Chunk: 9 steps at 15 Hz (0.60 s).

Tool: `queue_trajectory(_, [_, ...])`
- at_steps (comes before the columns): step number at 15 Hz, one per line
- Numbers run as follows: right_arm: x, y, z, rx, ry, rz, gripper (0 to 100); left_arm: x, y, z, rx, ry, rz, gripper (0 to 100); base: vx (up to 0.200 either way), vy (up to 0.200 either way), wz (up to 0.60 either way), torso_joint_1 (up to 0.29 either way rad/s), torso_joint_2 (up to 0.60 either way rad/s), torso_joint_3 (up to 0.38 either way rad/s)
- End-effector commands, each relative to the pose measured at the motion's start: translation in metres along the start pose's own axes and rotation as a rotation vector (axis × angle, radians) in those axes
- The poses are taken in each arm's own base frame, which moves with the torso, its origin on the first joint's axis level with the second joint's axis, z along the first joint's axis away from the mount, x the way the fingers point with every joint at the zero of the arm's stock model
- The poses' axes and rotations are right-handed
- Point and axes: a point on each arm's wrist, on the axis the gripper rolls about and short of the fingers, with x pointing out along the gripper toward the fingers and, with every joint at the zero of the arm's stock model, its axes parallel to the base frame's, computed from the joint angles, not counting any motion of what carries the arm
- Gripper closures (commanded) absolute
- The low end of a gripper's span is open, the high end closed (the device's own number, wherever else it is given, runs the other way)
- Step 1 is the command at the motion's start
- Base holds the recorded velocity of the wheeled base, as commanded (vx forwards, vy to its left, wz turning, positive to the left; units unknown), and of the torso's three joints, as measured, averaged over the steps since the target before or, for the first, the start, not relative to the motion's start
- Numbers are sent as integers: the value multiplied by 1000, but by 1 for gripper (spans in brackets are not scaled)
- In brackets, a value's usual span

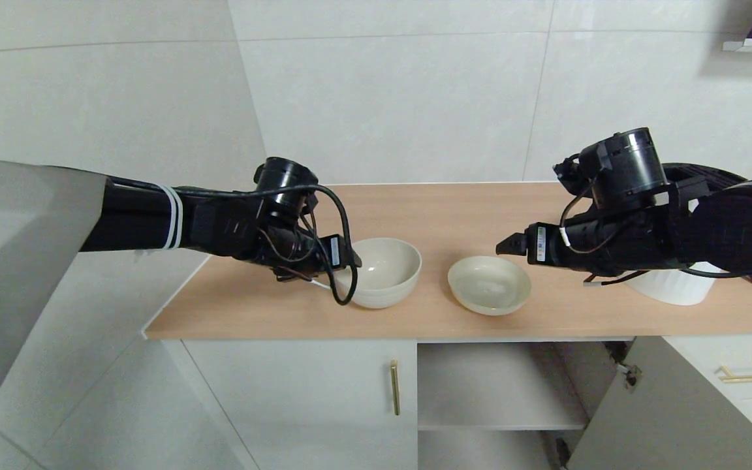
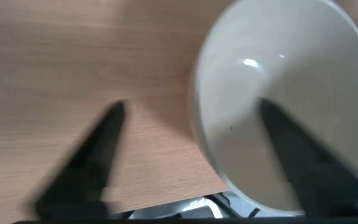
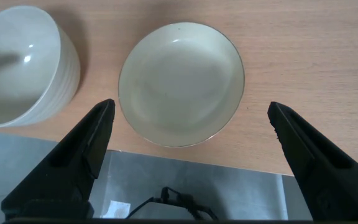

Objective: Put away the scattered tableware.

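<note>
Deep bowl [image 1: 386, 271]: on the wooden surface [image 1: 467, 215], upright and empty.
Left end effector [image 1: 344, 262]: spread, straddling the deep bowl's rim at its 9 o'clock edge, one finger inside and one outside.
Shallow bowl [image 1: 490, 284]: at 3 o'clock of the deep bowl, just beside it, empty.
Right end effector [image 1: 510, 246]: spread wide and holding nothing, with the shallow bowl at its 7 o'clock.
Nearer arm: left for the deep bowl, right for the shallow one.
Axis: both bowls are round, so none matters.
Open cupboard [image 1: 480, 385]: below, at 6 o'clock.
</note>
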Motion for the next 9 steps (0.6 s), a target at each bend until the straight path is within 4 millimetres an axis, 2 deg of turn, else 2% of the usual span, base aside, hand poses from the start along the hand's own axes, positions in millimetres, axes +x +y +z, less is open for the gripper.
queue_trajectory(1, [-1,0,1,0,-3,2,0,1,-4,-2,6,5,-6,100,0,0,0,0,0,0])
queue_trajectory(3, [-1,0,0,-2,-1,1,0,1,-5,-3,9,4,-4,100,0,0,0,0,0,0])
queue_trajectory(5, [-1,0,0,-2,-2,0,0,-9,-9,-1,17,-37,39,100,0,0,0,0,0,0])
queue_trajectory(8, [0,0,0,-2,3,-5,0,-45,-15,2,22,-94,35,100,0,0,0,0,0,0])
queue_trajectory(9, [5,-1,-1,-3,8,-22,0,-63,-17,1,23,-114,23,100,0,0,0,0,0,0])
